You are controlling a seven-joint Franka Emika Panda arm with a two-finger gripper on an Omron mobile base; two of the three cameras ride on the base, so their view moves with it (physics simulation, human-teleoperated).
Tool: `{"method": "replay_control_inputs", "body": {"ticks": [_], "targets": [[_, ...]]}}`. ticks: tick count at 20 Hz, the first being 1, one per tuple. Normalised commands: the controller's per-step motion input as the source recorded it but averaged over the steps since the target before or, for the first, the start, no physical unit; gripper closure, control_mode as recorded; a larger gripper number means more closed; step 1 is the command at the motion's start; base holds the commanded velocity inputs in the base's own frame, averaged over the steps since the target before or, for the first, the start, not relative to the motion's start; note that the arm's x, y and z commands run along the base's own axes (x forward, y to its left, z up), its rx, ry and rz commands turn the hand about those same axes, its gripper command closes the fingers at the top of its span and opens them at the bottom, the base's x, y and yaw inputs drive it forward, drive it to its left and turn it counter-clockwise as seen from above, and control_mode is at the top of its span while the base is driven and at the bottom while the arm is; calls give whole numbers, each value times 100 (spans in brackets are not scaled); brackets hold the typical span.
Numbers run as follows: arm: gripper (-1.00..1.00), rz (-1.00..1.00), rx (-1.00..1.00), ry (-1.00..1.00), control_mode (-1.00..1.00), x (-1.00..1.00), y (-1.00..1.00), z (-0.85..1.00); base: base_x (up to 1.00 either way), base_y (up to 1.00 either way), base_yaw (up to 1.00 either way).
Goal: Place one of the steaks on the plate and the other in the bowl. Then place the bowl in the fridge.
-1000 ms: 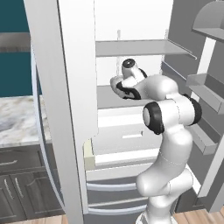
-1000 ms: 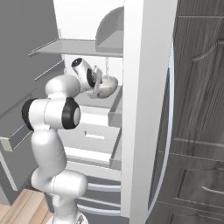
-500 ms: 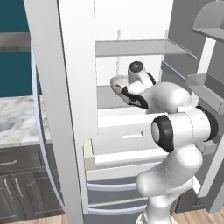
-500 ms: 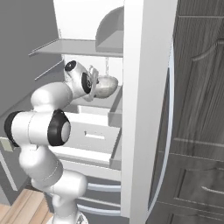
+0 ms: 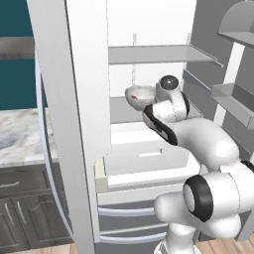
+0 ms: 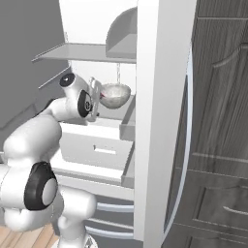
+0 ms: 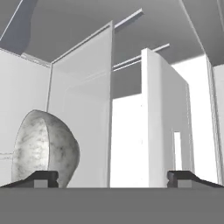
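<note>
Resting on a shelf inside the open fridge point(image 5: 149, 30), the bowl point(image 5: 139, 94) is seen in the left base view. From the right base view, the bowl point(image 6: 115, 95) is found just beside the gripper point(image 6: 97, 97). Through the hand view, the gripper point(image 7: 112, 177) is shown spread wide, nothing held, the bowl point(image 7: 43, 151) by its left fingertip point(image 7: 41, 178).
</note>
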Motion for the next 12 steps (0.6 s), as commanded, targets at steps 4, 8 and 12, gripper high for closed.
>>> {"method": "replay_control_inputs", "body": {"ticks": [4,8,12], "targets": [[-100,1,1,18,-100,-100,-4,56,0,0,0],[-100,0,0,25,-100,-100,0,45,0,0,0],[-100,0,6,30,-100,-83,0,6,0,0,0]]}}
